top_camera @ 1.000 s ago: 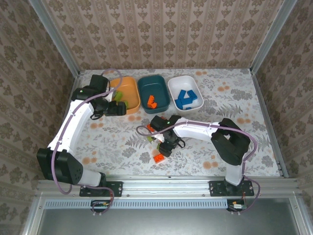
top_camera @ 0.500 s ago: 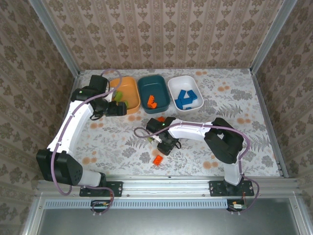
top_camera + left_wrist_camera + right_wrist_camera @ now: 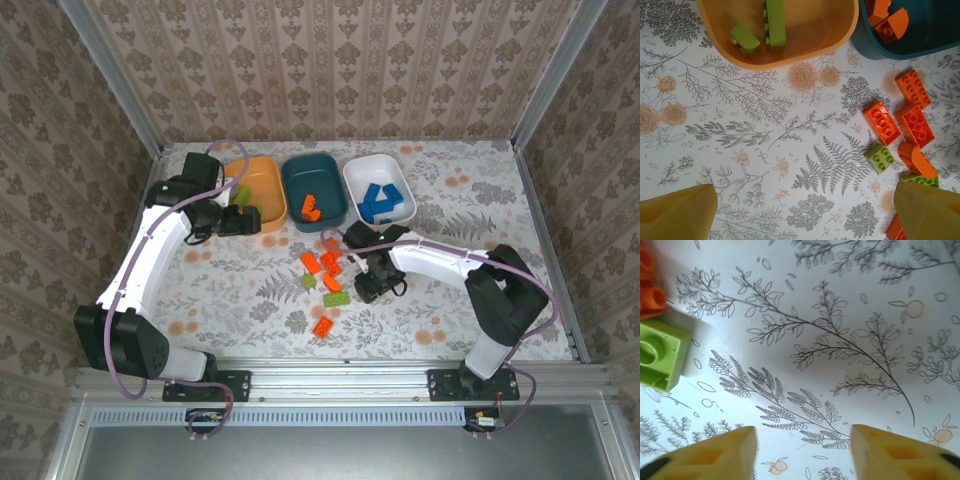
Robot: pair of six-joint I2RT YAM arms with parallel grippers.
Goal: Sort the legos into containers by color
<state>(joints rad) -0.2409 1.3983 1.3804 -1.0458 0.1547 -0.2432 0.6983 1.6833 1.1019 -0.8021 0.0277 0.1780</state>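
legos (image 3: 332, 265): lying loose in cluster mid-desk (image 3: 230, 290), orange and lime; others already sitting sorted in orange bowl (image 3: 260, 183) (lime), teal bowl (image 3: 318, 178) (orange), white bowl (image 3: 365, 168) (blue). right fingers (image 3: 705, 455) hovering spread, pinching nothing, just right of cluster; nearest lime lego (image 3: 336, 298) lying to their left, outside gap, long axis running roughly left-right. left fingers (image 3: 675, 215) spread too, empty, hanging by orange bowl, farther off. compared with second ago: right fingers having shifted rightward off cluster, uncovering legos; left fingers barely moving.
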